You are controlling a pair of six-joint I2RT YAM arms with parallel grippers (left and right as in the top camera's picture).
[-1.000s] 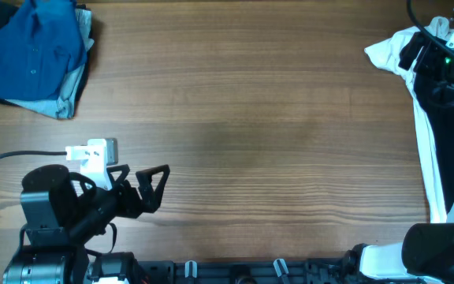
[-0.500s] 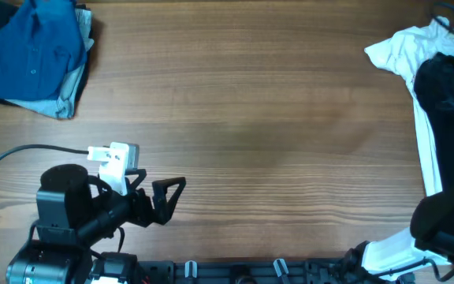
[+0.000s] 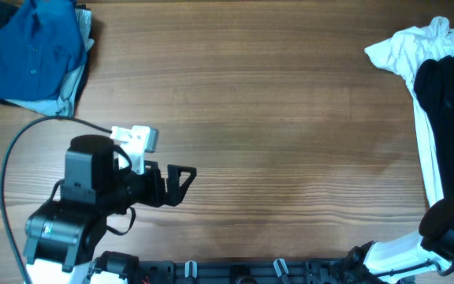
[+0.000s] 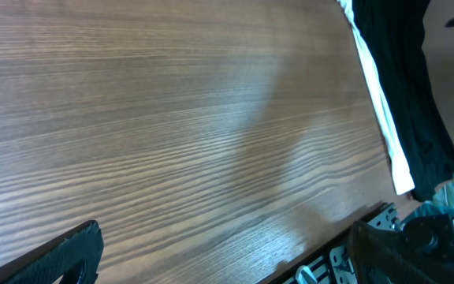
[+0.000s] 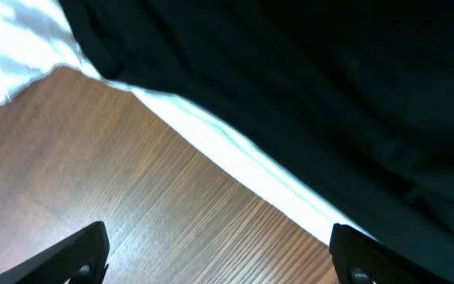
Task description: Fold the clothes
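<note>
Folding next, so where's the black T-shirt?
The black T-shirt lies at the far right of the table in the overhead view, over the white T-shirt.

No writing, label, brand mark or number can be read in any view. The black T-shirt at the right edge of the frame shows only plain dark fabric. The blue shirt at upper left carries no legible marking.

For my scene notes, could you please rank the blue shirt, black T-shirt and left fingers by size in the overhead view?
Blue shirt and black T-shirt: about alike, unranked, since the frame edge cuts the black one off.
Left fingers: clearly smallest.
</note>
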